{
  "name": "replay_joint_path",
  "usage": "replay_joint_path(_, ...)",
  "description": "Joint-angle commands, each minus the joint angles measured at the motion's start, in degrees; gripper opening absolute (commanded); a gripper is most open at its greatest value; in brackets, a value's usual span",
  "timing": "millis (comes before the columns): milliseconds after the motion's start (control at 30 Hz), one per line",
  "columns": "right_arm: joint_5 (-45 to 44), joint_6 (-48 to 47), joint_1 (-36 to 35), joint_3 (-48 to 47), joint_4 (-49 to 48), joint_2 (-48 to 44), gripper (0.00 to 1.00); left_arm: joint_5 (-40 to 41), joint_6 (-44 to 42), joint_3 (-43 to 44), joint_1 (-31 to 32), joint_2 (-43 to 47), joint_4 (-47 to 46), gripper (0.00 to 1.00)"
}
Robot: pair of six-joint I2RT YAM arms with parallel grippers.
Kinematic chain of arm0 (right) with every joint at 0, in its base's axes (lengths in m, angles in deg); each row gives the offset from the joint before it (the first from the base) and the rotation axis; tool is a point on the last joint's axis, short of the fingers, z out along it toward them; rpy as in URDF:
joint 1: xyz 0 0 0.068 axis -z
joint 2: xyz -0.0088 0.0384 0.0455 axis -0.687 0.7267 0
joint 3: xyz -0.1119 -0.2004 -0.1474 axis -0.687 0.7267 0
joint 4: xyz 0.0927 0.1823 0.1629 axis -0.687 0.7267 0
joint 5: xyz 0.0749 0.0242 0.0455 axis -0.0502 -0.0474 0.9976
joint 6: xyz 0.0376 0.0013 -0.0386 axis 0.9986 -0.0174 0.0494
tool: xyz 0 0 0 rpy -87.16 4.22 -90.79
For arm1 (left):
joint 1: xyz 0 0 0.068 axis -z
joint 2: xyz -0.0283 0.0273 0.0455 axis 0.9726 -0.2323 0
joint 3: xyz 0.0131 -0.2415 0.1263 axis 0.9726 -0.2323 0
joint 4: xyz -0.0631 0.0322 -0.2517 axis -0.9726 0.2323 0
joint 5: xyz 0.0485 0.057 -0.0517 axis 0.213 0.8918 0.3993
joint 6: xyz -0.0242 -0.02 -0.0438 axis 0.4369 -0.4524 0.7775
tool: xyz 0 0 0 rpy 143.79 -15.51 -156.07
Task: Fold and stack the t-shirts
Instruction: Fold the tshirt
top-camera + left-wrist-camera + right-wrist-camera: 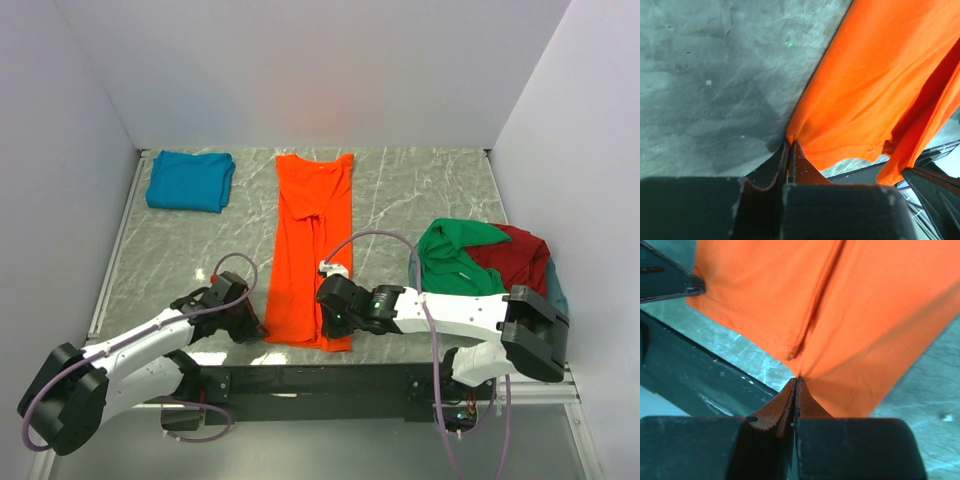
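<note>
The orange shirt (312,250) lies down the middle of the top view as a long narrow strip. Its collar is toward the top and its hem is at the bottom, close to the near edge of the table (420,190). Both claws sit at that hem. The left claw (789,150) is closed on the lower left corner of the cloth, and the right claw (796,385) is closed on the hem at the lower right, just where a folded-in flap meets the main panel.

Each grip takes only a small bite at the very edge, so a quick pull toward the collar could slip the cloth out of one claw. The strip would then swing round and land crooked.

On the right, I cannot tell whether the pinch catches every layer or only the top one. If only the top layer is held, the flap may fall open as the hem is lifted and undo the lengthwise fold.

If the claws rise unevenly, the fold line will skew.

The green shirt (455,260) and dark red shirt (520,255) are heaped at the right of the frame, right beside the right arm — a wide swing could drag them. The folded teal shirt (190,180) at the upper left is well apart from all this.
</note>
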Motion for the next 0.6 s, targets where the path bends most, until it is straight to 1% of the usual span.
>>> replay_joint_path(0, 2.93, 0.05, -0.51, -2.26, -3.30, 0.35, 0.04, 1.56, -0.12, -1.62, 0.40, 1.44, 4.19, 0.00)
replay_joint_path(100, 4.86, 0.13, -0.51, -2.70, -5.84, 2.37, 0.03, 1.30, 0.23, -1.88, 0.40, 2.58, 4.37, 0.00)
replay_joint_path(233, 4.96, 0.31, -0.69, -3.85, -8.05, 5.01, 0.04, 0.34, 0.76, -2.59, 0.48, 3.11, 3.93, 0.00)
replay_joint_path(333, 4.61, 0.13, -0.78, -5.86, -6.13, 8.00, 0.13, 0.33, 1.20, -3.03, 0.57, 3.29, 4.19, 0.00)
replay_joint_path(400, 4.87, 0.05, -0.95, -6.75, -5.94, 9.50, 0.30, 0.51, 1.46, -3.12, 0.66, 3.64, 4.37, 0.00)
replay_joint_path(467, 5.40, -0.30, -1.22, -6.84, -6.73, 9.76, 0.33, 0.60, 1.55, -3.29, 0.75, 4.17, 4.46, 0.00)
replay_joint_path(567, 4.87, -1.10, -1.30, -7.19, -6.65, 8.19, 0.41, 0.77, 1.73, -3.29, 0.75, 4.26, 4.90, 0.00)
